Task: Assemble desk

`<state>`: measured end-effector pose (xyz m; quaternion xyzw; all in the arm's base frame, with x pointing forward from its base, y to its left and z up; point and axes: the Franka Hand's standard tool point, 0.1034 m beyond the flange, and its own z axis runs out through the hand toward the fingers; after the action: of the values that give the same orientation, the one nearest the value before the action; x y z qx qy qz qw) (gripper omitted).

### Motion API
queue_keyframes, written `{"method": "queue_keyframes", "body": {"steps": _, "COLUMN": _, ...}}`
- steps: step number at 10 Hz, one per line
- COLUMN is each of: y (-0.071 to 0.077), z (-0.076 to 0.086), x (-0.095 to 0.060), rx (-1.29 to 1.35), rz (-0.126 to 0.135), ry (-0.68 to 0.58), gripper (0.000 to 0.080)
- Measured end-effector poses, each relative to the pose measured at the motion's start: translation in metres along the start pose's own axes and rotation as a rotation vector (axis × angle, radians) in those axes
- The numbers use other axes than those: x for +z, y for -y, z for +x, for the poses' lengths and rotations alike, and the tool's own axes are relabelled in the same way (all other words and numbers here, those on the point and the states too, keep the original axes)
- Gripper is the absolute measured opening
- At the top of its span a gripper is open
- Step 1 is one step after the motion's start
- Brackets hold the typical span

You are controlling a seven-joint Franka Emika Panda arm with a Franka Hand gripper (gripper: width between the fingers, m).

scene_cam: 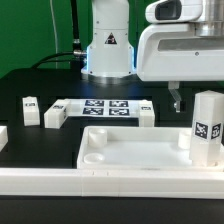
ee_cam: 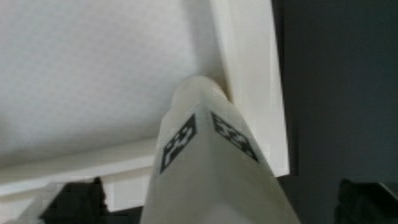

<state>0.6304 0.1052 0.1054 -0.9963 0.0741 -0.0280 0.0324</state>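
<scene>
1. Where the black worktop (scene_cam: 20, 90) meets the long white border rail (scene_cam: 60, 182), the tabletop (scene_cam: 135, 150) lies flat with its hollow side up. Its long axis runs across the exterior view from left to right.
2. It is a smooth white plastic tray, rectangular, with a raised rim and round sockets (scene_cam: 97, 141) in its corners.
3. One leg (scene_cam: 207, 130) stands upright at the tabletop's end on the exterior view's right. Its long axis is vertical, and black-and-white square tags show on two faces.
4. In the wrist view this leg (ee_cam: 214, 150) points lengthwise away from the camera, its far end at a corner of the tabletop (ee_cam: 89, 70).
5. The dark fingers (ee_cam: 370, 203) stand apart on either side of the leg. Bare worktop shows between the leg and one of them, so they do not clamp it.
6. Three more white block legs (scene_cam: 30, 108) (scene_cam: 54, 117) (scene_cam: 147, 110) rest on the worktop around the marker board (scene_cam: 105, 106), well behind the tabletop.
</scene>
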Motion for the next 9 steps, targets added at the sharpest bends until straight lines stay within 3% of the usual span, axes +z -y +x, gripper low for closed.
{"method": "queue_keyframes", "body": {"steps": 4, "y": -0.0013, "z": 0.0003, "x": 0.0000, "rx": -0.371, "rz": -0.015, "ry": -0.001, "gripper": 0.0648}}
{"method": "queue_keyframes", "body": {"steps": 7, "y": -0.0009, "z": 0.0001, "x": 0.0000, "rx": -0.506, "rz": -0.022, "ry": 0.000, "gripper": 0.0648}}
{"method": "queue_keyframes", "body": {"steps": 9, "y": -0.0010, "z": 0.0002, "x": 0.0000, "rx": -0.500, "rz": -0.022, "ry": 0.000, "gripper": 0.0397}}
